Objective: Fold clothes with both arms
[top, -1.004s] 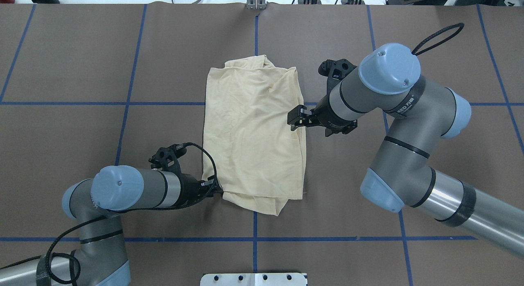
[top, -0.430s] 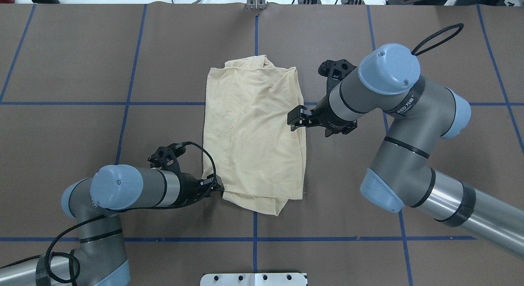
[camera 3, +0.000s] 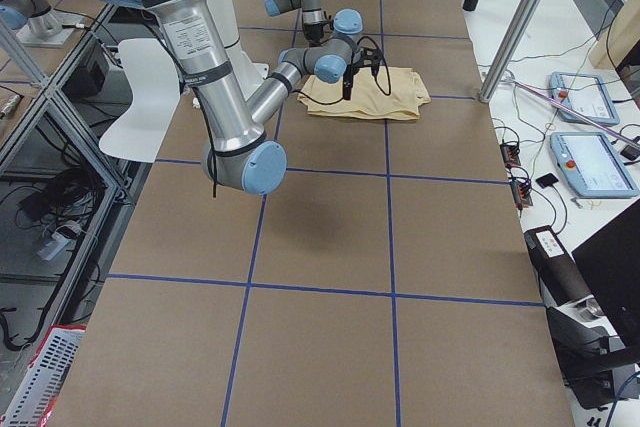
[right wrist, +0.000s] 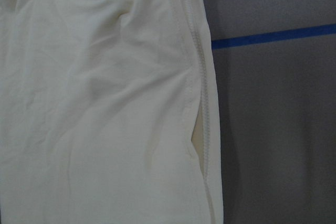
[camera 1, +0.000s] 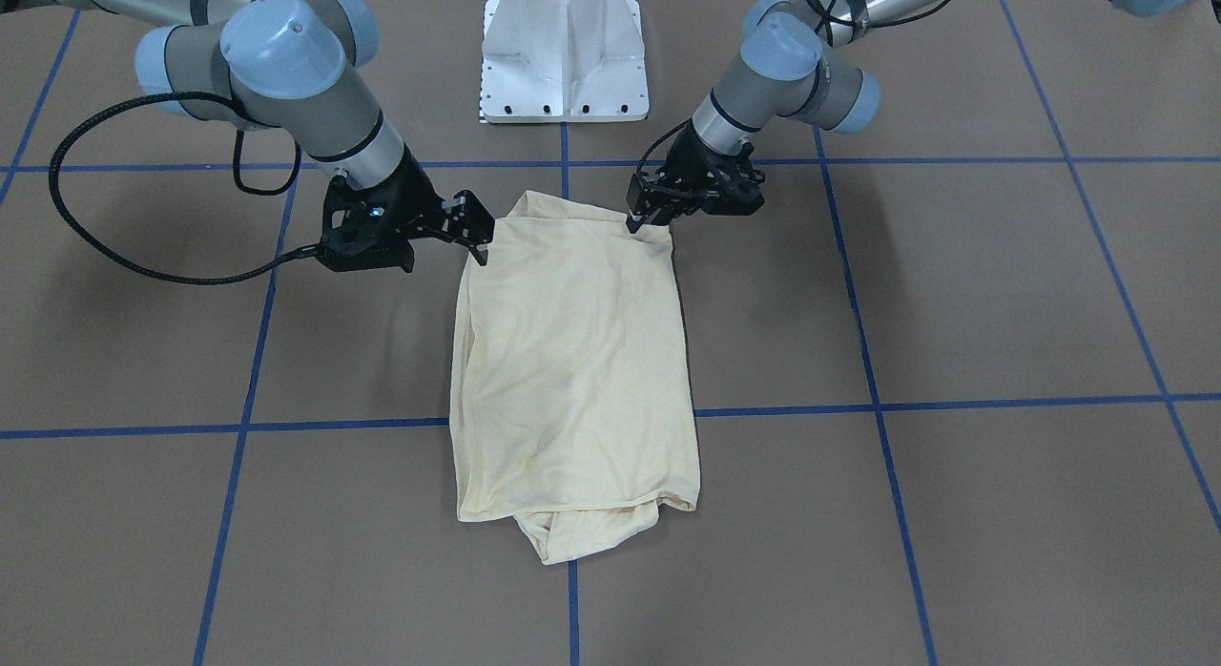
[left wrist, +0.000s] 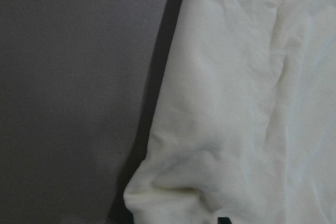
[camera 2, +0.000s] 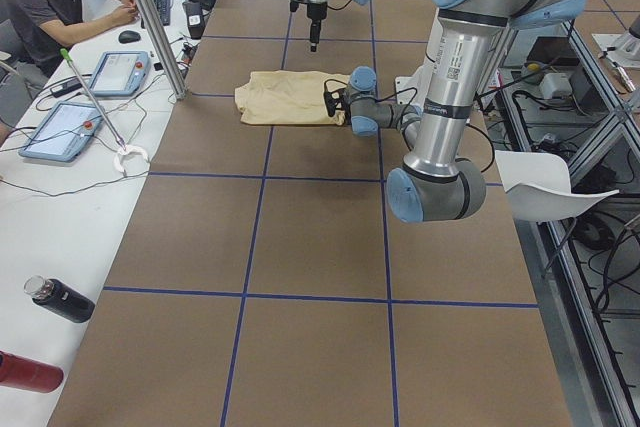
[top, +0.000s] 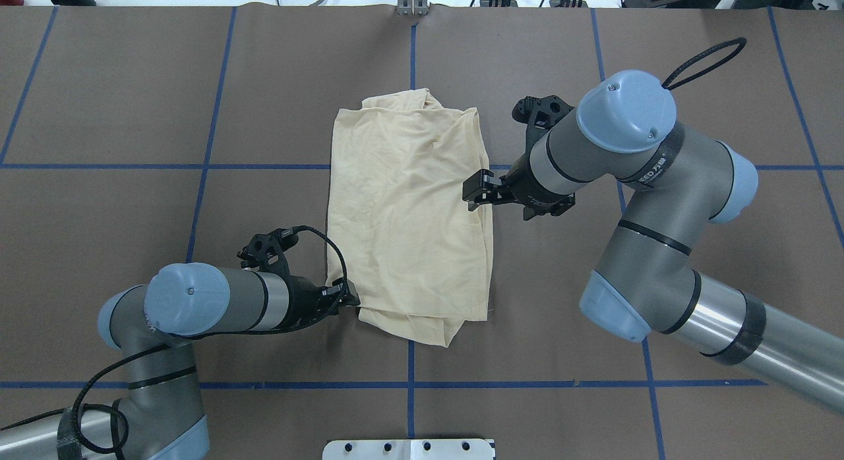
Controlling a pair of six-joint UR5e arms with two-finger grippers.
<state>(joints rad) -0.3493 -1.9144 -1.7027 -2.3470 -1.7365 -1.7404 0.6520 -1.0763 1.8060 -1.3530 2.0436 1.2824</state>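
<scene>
Left gripper (top: 344, 300) sits low against the near-left corner of the T-shirt (top: 409, 216); whether it pinches cloth I cannot tell. Right gripper (top: 476, 191) hovers spread over the shirt's right edge, midway along, probably lining up a matching grasp. Lying as a narrow strip at the middle of the table (top: 132, 84), the shirt seems ready for a crosswise fold.

Brown tabletop (top: 132, 84) gridded with blue tape lines (top: 132, 165); a white pedestal base (camera 1: 565, 51) at one edge; a person (camera 2: 50, 2) sits alongside.

Cream tee (top: 409, 216), folded lengthwise, flat, slightly wrinkled.
</scene>
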